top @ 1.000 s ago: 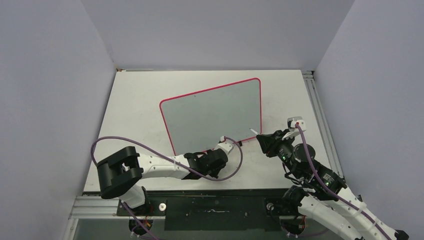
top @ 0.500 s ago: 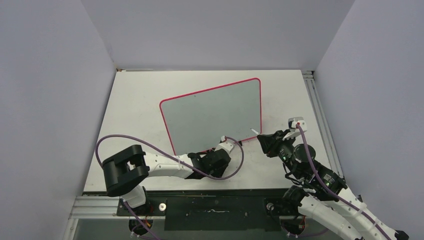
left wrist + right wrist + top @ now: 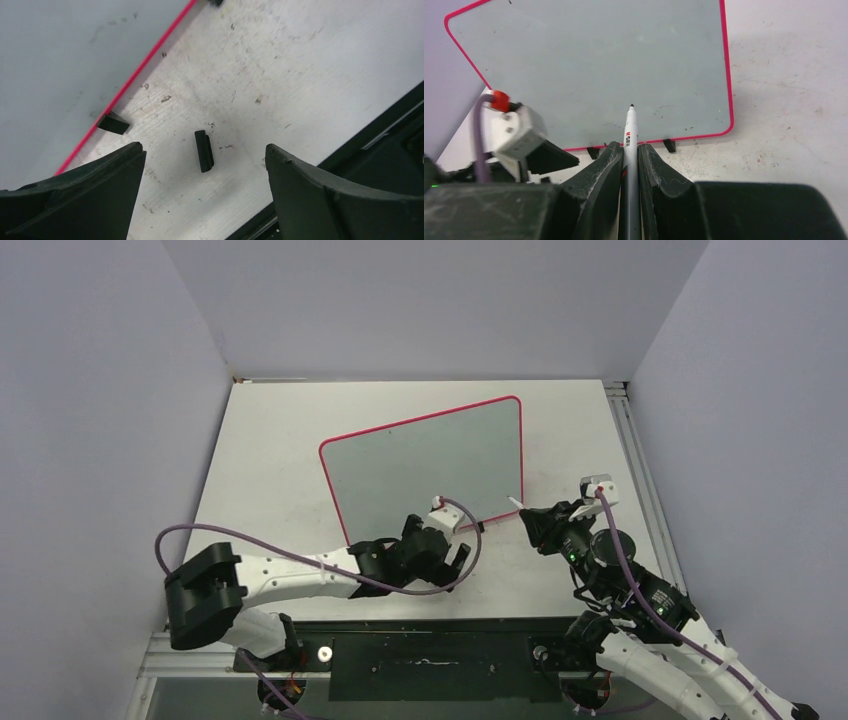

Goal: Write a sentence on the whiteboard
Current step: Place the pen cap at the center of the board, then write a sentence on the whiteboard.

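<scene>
Whiteboard is stiff, glossy, likely slick; press lightly. Your right end effector clamps the pen by its barrel; left end effector stands open.

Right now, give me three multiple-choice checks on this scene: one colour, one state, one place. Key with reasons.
1. Rim colour of the whiteboard? A blue; B red-pink; C black.
2. The left hand is: A shut tight; B open, holding nothing; C out of view.
3. Where is the marker? A clamped in the right hand; B in the left hand; C lying on the whiteboard.
Key: 1 B, the thin border shows red-pink in the top and right wrist views. 2 B, its jaws stand wide apart with nothing gripped. 3 A, the right wrist view shows the jaws pressed on its barrel, tip toward the board.
</scene>
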